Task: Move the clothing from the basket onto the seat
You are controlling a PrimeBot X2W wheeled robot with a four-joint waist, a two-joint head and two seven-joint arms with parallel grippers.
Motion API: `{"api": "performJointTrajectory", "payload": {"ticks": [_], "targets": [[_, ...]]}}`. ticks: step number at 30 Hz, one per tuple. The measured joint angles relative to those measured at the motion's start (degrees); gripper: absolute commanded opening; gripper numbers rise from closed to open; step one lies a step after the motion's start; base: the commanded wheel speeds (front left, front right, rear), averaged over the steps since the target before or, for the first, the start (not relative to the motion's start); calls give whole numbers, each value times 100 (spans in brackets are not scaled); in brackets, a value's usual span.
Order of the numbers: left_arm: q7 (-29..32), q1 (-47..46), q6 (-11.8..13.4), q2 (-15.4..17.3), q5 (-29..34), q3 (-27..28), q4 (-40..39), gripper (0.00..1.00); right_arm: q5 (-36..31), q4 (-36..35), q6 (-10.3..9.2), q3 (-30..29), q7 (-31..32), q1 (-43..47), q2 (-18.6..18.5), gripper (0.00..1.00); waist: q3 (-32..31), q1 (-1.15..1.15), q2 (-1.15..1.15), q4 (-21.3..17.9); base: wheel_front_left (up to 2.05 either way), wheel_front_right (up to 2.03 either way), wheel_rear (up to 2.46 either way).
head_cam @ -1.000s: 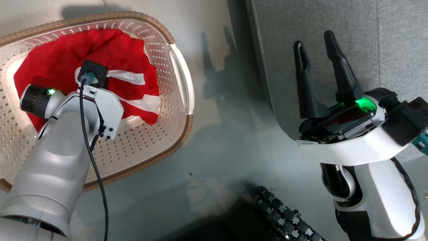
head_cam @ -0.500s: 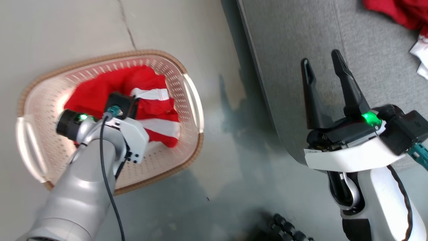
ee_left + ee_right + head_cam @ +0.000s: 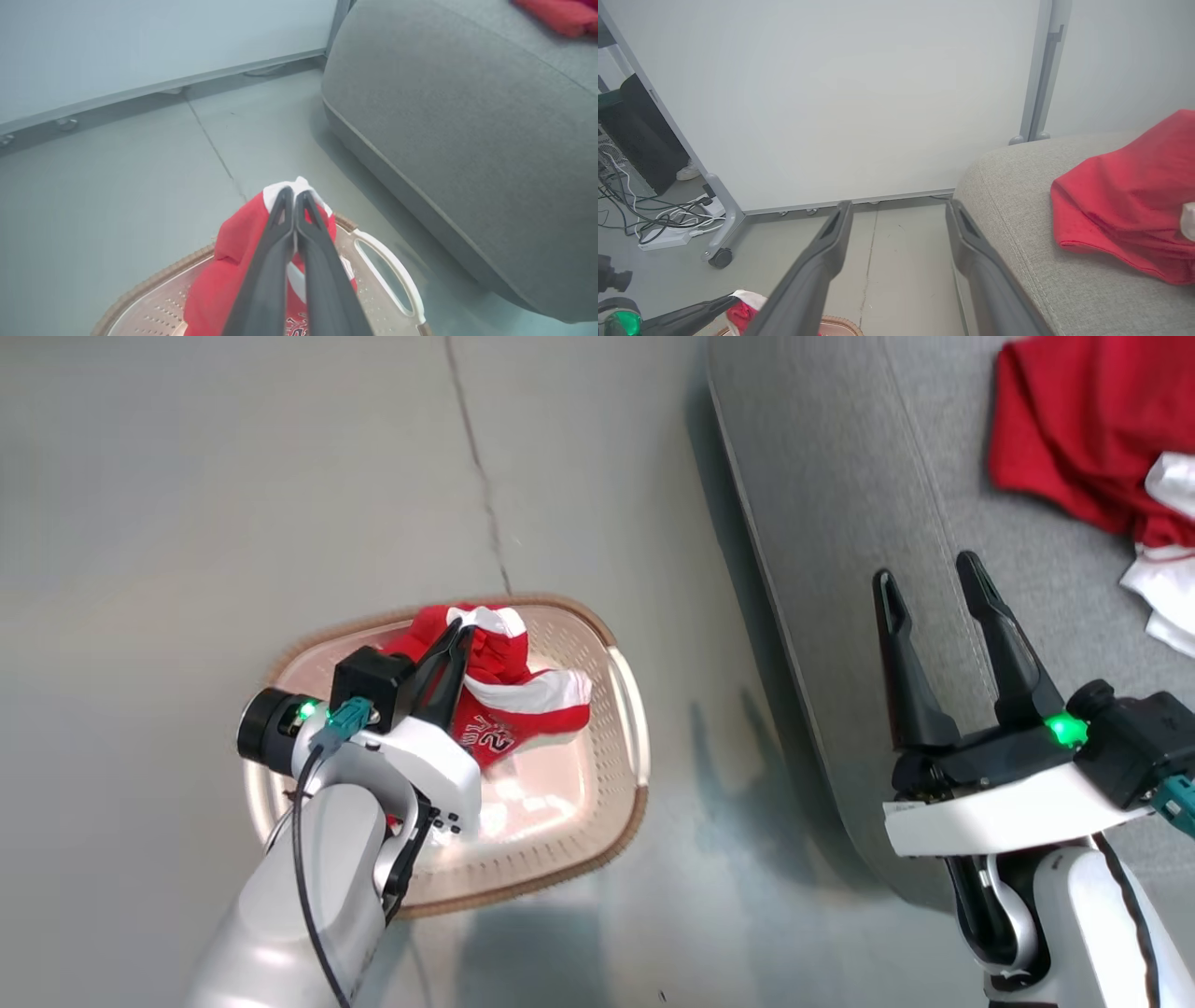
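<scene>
Head view: left gripper (image 3: 462,637) jaws pinch the jersey (image 3: 495,665), right gripper (image 3: 924,571) jaws stand wide apart

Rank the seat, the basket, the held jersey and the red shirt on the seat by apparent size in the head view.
1. seat
2. basket
3. jersey in the left hand and red shirt: about alike, shirt cut off by the frame; unranked.

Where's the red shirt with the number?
In the head view, the jersey hangs from the left gripper over the basket, left of the seat.
</scene>
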Motion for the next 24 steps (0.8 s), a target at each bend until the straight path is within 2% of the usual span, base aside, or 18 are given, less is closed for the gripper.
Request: {"api": "performJointTrajectory", "payload": {"ticks": [5, 16, 24], "targets": [[0, 499, 98, 73, -26, 215, -858, 0, -54, -124, 1, -67, 216, 238, -16, 100, -510, 0, 0, 225, 0, 0, 0], [-1, 1108, 151, 185, -134, 654, -2615, 0, -86, -259, 1, -233, 579, 744, -24, 100, -1502, 0, 0, 627, 0, 0, 0], [71, 1318, 26, 250, -275, 630, -3478, 0, -86, -260, 0, -325, 766, 1059, -20, 100, -2119, 0, 0, 779, 0, 0, 0]]}}
